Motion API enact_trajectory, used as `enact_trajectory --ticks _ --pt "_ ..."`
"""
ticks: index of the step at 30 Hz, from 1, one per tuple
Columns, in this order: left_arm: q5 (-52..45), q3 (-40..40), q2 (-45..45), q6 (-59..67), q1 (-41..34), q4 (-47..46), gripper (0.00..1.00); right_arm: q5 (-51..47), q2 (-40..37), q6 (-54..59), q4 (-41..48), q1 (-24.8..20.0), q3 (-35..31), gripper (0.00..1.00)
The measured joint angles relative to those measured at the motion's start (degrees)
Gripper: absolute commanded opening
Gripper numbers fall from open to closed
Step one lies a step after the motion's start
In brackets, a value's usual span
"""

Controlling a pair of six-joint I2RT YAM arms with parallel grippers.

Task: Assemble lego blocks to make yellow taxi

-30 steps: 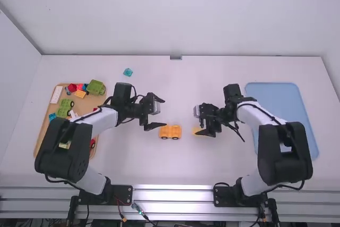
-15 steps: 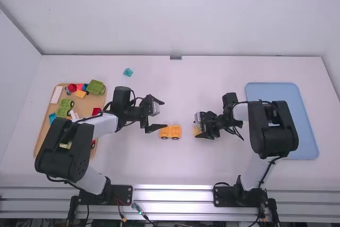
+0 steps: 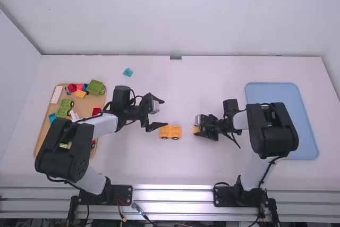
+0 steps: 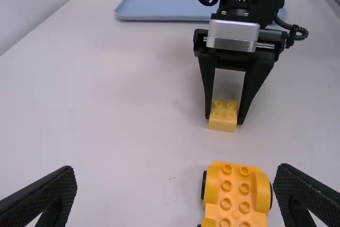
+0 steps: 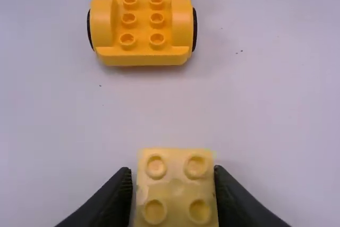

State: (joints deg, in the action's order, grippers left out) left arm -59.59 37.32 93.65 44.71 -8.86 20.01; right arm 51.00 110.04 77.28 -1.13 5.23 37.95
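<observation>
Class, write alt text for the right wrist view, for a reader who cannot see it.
Black two-finger gripper closed on the sides of a pale yellow four-stud block; beyond it, on the white table, sits an orange-yellow studded car base with black wheels.

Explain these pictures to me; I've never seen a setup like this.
You're looking at two robot arms, the left arm and the right arm, each ending in a two-finger gripper. One picture is taken from above and behind them; the other two come from cameras on their wrists, with that arm's own fingers at the bottom edge.

On the white table sits a yellow car base with wheels. A brown tray of mixed toy pieces is at the left, a blue tray at the right, and a teal piece lies farther back.

The right gripper grips a small yellow block. The left gripper is open and holds nothing.
</observation>
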Motion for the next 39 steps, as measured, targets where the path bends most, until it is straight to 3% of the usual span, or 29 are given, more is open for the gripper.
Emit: enact_trajectory --ticks 6,13,20,27,29,33,39 --pt "0.07 0.0 0.0 0.37 0.02 -2.45 0.99 -0.11 0.0 -1.9 -0.24 -0.15 0.0 0.26" --pt "0.04 0.0 1.64 6.19 -0.07 -6.69 0.99 0.5 0.0 -2.23 0.2 -0.15 0.02 0.27" --pt "0.28 0.0 12.07 11.13 -2.8 -0.94 0.99 4.07 0.0 -2.27 9.38 0.42 3.48 0.26" --pt "4.48 0.0 17.77 10.86 -6.73 3.02 1.0 5.62 -0.02 -4.31 13.46 4.74 10.16 0.24" --pt "6.16 0.0 18.14 10.69 -7.5 3.04 0.92 5.35 0.0 -5.4 13.31 6.36 11.04 0.23" --pt "8.2 0.02 19.02 10.6 -7.8 3.23 0.64 5.27 -0.02 -6.34 13.35 8.66 11.28 0.22" --pt "8.5 0.02 19.06 10.64 -7.8 3.69 0.54 5.18 -0.09 -6.64 13.35 10.84 11.28 0.2"
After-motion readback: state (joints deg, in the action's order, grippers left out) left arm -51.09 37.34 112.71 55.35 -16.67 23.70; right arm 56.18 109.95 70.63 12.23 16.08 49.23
